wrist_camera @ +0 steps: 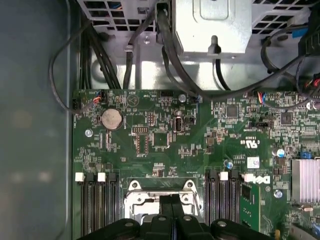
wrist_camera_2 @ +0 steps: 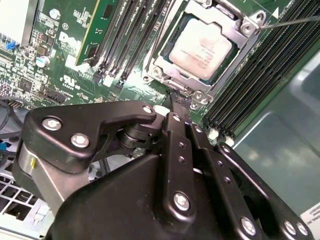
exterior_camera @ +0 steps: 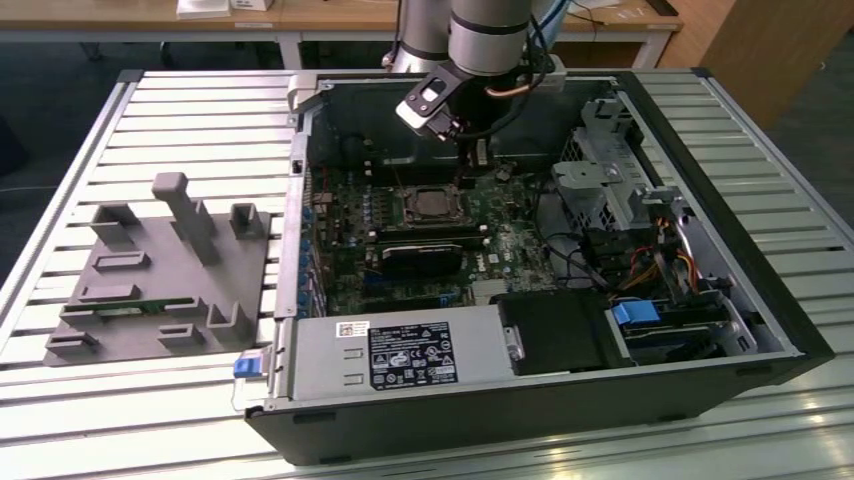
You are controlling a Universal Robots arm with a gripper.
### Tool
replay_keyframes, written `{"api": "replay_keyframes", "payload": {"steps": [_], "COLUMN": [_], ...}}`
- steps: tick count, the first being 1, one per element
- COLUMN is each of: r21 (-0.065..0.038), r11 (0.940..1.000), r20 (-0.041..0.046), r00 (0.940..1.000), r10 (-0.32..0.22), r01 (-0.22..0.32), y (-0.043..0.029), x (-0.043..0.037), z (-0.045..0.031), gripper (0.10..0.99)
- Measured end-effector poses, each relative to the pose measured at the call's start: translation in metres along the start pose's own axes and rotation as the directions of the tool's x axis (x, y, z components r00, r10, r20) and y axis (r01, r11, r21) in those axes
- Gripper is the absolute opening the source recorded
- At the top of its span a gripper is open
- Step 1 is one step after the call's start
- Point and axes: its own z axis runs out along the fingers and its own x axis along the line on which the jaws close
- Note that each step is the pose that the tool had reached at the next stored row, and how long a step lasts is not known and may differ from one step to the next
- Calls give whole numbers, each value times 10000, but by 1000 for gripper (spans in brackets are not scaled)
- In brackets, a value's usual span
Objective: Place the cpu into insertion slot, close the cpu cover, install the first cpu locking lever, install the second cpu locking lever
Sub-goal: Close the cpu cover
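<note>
The cpu (wrist_camera_2: pixel 201 44), a dull silver square, lies in the insertion slot (wrist_camera_2: pixel 173 36) on the green board. The silvery cpu cover (wrist_camera_2: pixel 236 36) lies flat around it, its window framing the chip. A thin metal lever rod (wrist_camera_2: pixel 292 21) runs off from one corner of the socket. My gripper (wrist_camera_2: pixel 177 100) is shut, its fingertips together at the socket's edge beside the cover's tab. In the exterior view the gripper (exterior_camera: pixel 469 165) hangs just behind the socket (exterior_camera: pixel 430 205) inside the open computer case. The first wrist view has the fingers (wrist_camera: pixel 170 202) over the cover (wrist_camera: pixel 134 199).
An upright circuit card (exterior_camera: pixel 420 258) sits in front of the socket. Memory slots (wrist_camera_2: pixel 125 35) flank it. A drive cage (exterior_camera: pixel 601 180) and cables (wrist_camera: pixel 170 50) crowd the exterior view's right. The power supply (exterior_camera: pixel 400 355) is nearest. A grey pegged fixture (exterior_camera: pixel 160 270) lies on the slatted table.
</note>
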Motion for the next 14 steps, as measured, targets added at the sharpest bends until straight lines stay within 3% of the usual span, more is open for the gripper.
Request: {"api": "replay_keyframes", "payload": {"steps": [7,14], "r21": [0,-50], "r11": [10000,10000], "r20": [0,0], "r00": [10000,10000], "r10": [-16,-31], "r01": [16,31], "y": [-67,-205], "x": [-3,-9], "z": [38,88], "gripper": [102,102]}}
